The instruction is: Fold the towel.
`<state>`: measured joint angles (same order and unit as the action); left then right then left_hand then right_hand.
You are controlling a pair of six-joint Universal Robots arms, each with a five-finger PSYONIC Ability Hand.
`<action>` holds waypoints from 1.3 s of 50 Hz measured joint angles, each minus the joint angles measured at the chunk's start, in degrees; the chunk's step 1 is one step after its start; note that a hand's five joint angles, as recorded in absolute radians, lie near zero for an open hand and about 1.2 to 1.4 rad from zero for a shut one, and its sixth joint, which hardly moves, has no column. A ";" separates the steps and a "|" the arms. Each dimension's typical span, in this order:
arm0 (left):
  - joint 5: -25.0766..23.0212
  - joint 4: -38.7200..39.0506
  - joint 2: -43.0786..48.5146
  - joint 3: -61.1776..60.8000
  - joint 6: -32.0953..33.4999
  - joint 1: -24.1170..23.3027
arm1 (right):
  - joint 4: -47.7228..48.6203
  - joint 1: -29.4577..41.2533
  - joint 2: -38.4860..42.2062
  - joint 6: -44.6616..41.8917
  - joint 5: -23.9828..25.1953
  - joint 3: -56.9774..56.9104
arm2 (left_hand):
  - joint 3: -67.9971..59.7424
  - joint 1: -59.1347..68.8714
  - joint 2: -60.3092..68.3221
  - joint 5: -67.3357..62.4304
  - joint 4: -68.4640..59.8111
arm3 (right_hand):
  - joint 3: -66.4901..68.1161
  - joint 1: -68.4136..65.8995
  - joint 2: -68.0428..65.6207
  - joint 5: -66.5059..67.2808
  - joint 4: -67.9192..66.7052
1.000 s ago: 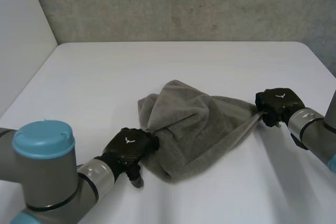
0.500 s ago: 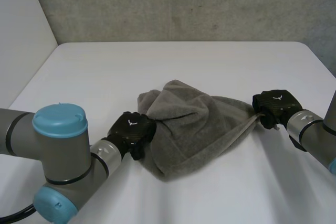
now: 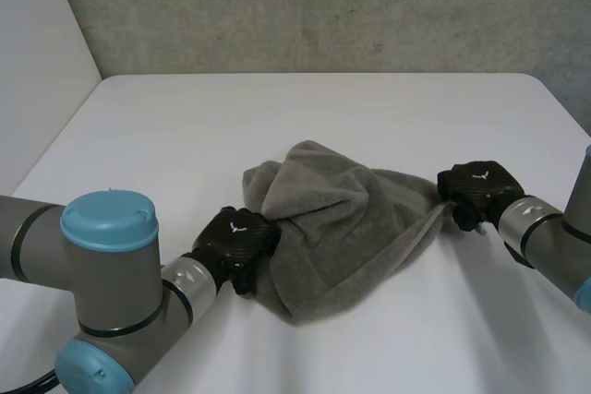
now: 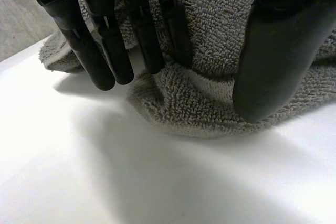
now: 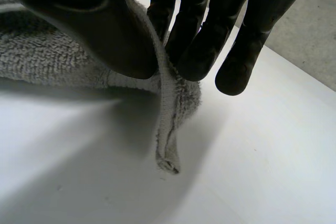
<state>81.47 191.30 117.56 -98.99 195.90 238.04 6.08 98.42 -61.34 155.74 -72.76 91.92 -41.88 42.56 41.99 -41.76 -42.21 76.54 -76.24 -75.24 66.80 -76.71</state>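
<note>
The grey towel (image 3: 342, 219) lies bunched in a heap in the middle of the white table (image 3: 277, 117). My left hand (image 3: 235, 239) is at the heap's near left edge. In its wrist view the fingers (image 4: 105, 51) reach down fairly straight onto the towel's edge (image 4: 210, 93), and the thumb (image 4: 273, 61) rests apart from them on the cloth, so the hand is open. My right hand (image 3: 476, 186) is at the towel's right corner. There the thumb (image 5: 94, 24) and fingers pinch the hemmed corner (image 5: 168, 129), whose tip hangs just above the table.
A grey concrete wall runs behind the table's far edge. White tabletop stretches on all sides of the towel, widest at the back and the left. My left arm's large joint (image 3: 106, 283) sits low at the front left.
My left hand has moved in against the towel's left edge, and its arm has swung further into view. My right hand has shifted a little leftward with the corner.
</note>
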 measured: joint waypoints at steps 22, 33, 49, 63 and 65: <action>0.28 0.39 6.02 4.25 3.65 -0.14 | 0.12 0.43 0.01 -0.08 0.04 0.27 | -23.96 23.07 23.23 -20.21 -24.23 | 0.00 0.00 0.00 0.00 0.00; 1.27 0.17 3.14 6.83 2.94 0.33 | 0.07 0.42 -0.23 -0.08 0.03 0.10 | -46.27 37.16 42.48 -43.43 -44.69 | 0.00 0.00 0.00 0.00 0.00; 2.77 -0.14 -9.30 7.47 1.51 3.40 | -5.60 0.65 -14.91 0.58 2.64 -2.12 | -46.37 37.16 42.48 -43.43 -44.69 | 0.00 0.00 0.00 0.00 0.00; 2.16 -3.47 -25.51 12.51 -4.04 10.59 | -22.82 0.09 -26.25 5.10 6.69 -20.69 | -46.46 37.16 42.69 -43.43 -44.87 | 0.00 -0.02 0.00 0.00 0.00; 2.04 -5.08 -24.78 13.59 -4.46 11.51 | -25.81 0.33 -23.73 4.25 6.70 -23.32 | -46.48 37.16 42.69 -43.44 -45.14 | 0.00 -0.02 0.00 0.00 0.00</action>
<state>83.51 186.21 92.78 -85.39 191.44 249.55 -19.73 98.75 -85.08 159.98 -66.06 68.61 -88.36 79.72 84.68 -85.20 -87.35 76.54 -76.26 -75.24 66.81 -76.71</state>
